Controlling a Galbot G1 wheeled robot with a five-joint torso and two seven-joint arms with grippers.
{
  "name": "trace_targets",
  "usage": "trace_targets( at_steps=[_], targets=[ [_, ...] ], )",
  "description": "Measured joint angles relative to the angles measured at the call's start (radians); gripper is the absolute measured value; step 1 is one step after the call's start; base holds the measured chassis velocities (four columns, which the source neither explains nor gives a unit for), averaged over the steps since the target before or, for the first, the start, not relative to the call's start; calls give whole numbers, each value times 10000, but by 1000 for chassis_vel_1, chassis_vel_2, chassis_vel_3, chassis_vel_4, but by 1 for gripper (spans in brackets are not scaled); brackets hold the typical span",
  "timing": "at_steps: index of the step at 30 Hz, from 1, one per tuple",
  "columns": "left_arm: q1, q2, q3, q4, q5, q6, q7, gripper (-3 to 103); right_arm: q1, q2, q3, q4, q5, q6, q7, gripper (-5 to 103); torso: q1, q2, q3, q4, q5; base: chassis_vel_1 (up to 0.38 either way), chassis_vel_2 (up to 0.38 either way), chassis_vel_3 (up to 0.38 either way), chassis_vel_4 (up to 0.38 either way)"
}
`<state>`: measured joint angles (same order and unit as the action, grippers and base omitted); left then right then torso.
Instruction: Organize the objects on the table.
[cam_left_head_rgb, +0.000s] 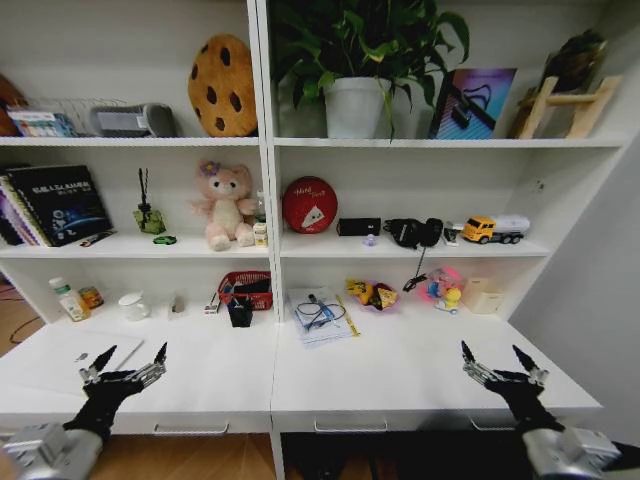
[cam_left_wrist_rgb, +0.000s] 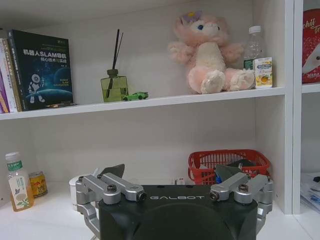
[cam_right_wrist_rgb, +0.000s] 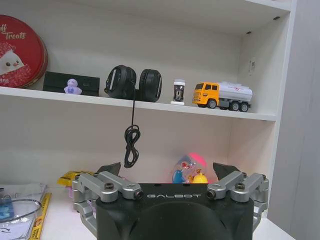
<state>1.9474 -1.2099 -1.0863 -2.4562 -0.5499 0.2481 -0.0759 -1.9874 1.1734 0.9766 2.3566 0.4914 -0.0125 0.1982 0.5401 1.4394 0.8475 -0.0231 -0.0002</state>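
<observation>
The long white desk (cam_left_head_rgb: 400, 375) with a smooth top runs under a white shelving unit, and both arms hover well above its front edge with nothing held. The left gripper (cam_left_head_rgb: 125, 363) sits over the desk's left half, its dark-tipped fingers spread wide apart; the right gripper (cam_left_head_rgb: 500, 358) hangs over the right half, fingers spread just as wide. A small green-labelled clear bottle (cam_left_head_rgb: 68, 299) stands at the back left of the desk, just beside a small yellow jar (cam_left_head_rgb: 91, 297). The tiny green toy car (cam_left_wrist_rgb: 136, 95) rests on the shelf above, next to a green glass reed diffuser (cam_left_wrist_rgb: 114, 85) and near a dark book with a space-themed cover (cam_left_wrist_rgb: 42, 67). A pink plush bear (cam_left_head_rgb: 226, 203) sits farther along that same shelf. A red mesh basket (cam_left_head_rgb: 246, 288) stands at the back of the desk near its middle, with a clear packet of papers and cable (cam_left_head_rgb: 320, 313) lying to its right. On the right-hand shelf are black headphones (cam_right_wrist_rgb: 134, 83) with a dangling cord and a yellow and white toy tanker truck (cam_right_wrist_rgb: 222, 95).
</observation>
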Motion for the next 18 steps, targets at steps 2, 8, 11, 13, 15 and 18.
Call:
trace_targets(
  at_steps=[2, 8, 11, 13, 15, 18],
  targets=[
    [0, 0, 0, 0, 0, 0, 0, 100, 0, 8, -11, 7, -2, -30, 6, 100, 0, 0, 0, 0, 1, 0, 0, 0, 0],
    [0, 0, 0, 0, 0, 0, 0, 100, 46, 0, -57, -7, -5, -62, 17, 100, 2, -1, 1, 0, 1, 0, 0, 0, 0],
    [0, 0, 0, 0, 0, 0, 0, 100, 65, -8, -68, -28, -5, -64, 18, 100, 2, -2, 1, 0, 2, 0, 0, 0, 0],
    [0, 0, 0, 0, 0, 0, 0, 100, 77, -14, -78, -41, -6, -67, 21, 100, 2, -2, 1, 0, 1, 0, 0, 0, 0],
    [0, 0, 0, 0, 0, 0, 0, 100, 82, -17, -83, -47, -5, -68, 22, 100, 2, -2, 1, -1, 1, 0, 0, 0, 0],
    [0, 0, 0, 0, 0, 0, 0, 100, 97, -24, -94, -65, -5, -71, 26, 100, 3, -2, 1, 0, 3, 6, 8, -3, -17]
  ],
)
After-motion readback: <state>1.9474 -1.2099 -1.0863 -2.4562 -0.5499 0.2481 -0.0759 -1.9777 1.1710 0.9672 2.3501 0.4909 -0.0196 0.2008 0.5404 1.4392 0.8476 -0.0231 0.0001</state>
